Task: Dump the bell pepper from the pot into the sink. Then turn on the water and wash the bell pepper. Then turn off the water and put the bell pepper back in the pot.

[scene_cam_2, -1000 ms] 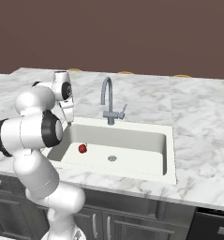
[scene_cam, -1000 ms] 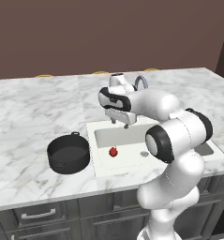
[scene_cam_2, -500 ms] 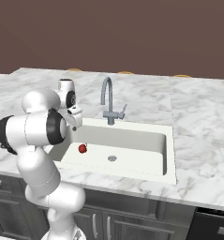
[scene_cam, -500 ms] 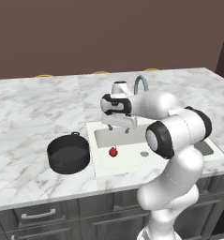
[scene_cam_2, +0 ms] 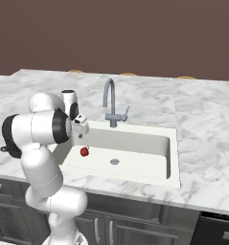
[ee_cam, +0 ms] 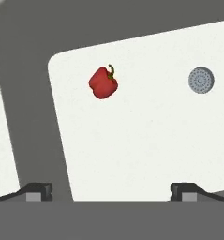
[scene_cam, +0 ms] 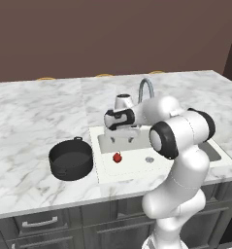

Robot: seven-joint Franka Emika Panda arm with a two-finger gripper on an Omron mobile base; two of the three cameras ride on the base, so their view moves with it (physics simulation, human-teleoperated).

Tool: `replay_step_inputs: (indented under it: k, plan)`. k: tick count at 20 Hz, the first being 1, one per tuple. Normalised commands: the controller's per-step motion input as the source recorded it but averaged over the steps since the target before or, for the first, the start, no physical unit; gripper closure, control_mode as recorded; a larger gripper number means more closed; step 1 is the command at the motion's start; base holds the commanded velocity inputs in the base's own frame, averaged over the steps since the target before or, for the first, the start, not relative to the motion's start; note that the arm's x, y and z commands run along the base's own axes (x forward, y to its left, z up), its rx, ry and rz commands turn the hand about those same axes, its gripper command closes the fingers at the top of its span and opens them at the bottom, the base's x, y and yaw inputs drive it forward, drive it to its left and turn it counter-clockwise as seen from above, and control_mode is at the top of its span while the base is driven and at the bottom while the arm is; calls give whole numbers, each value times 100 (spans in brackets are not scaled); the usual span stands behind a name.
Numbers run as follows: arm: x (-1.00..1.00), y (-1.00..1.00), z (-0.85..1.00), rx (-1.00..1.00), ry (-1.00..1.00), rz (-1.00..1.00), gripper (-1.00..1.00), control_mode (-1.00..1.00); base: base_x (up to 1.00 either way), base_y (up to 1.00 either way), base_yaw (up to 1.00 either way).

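Now, pepper: we saw it small, red, dark-stemmed, lying on the sink floor near a corner.
Room: bare white floor stretched toward the drain.
Gripper: spread wide, holding nothing, above the basin.
Pot: on the counter beside the sink.

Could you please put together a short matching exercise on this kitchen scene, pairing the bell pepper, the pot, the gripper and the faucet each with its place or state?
Things:
1. bell pepper
2. pot
3. gripper
4. faucet

Places or states:
A. empty, on the marble counter beside the sink
B. open, hanging over the basin
C. lying on the sink floor, apart from the drain
D. standing at the back rim of the sink

Pairs: 1-C, 2-A, 3-B, 4-D
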Motion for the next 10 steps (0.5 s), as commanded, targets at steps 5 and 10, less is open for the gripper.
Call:
replay_step_inputs:
  k: [5,10]
  plan:
    - [0,-2,-39,4,-14,21,-100,-100,0,0,0]
    - [4,0,-42,6,-7,17,-100,-100,0,0,0]
